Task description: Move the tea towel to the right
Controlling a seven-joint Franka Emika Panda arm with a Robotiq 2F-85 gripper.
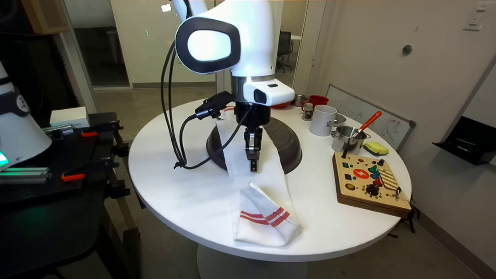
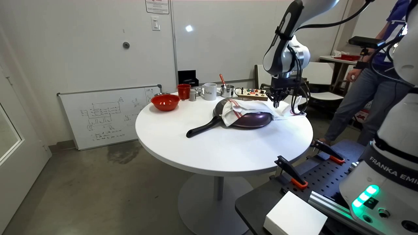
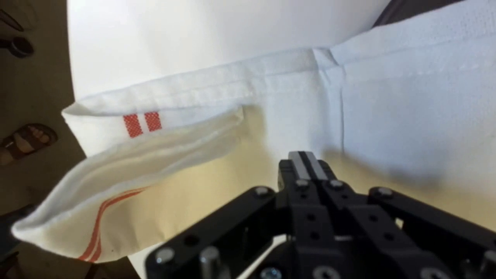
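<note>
The white tea towel with its red stripes lies stretched in a long strip, partly over the dark frying pan and partly on the round white table. One striped end is folded back on itself close to the table's edge, the flap lifted a little so the fold gapes; the opposite striped end drapes down the side of the pan, near its black handle. Over the plain middle of the cloth the Robotiq gripper points straight down, closed right up, its fingertips side by side with nothing gripped between them; whether they touch the fabric I can't tell from here. Elsewhere on the table I see a red bowl, a red mug, a small shaker, a white mug and a steel pot with a red-handled utensil leaning in it. Next to the pot lies a yellow pad, sponge or cloth, I can't say which, and close by a wooden board covered in switches and knobs. A whiteboard leans against the wall. Behind the robot's base stands a person in jeans and a blue top, and on the floor past the table's edge I can make out a sandalled foot.
</note>
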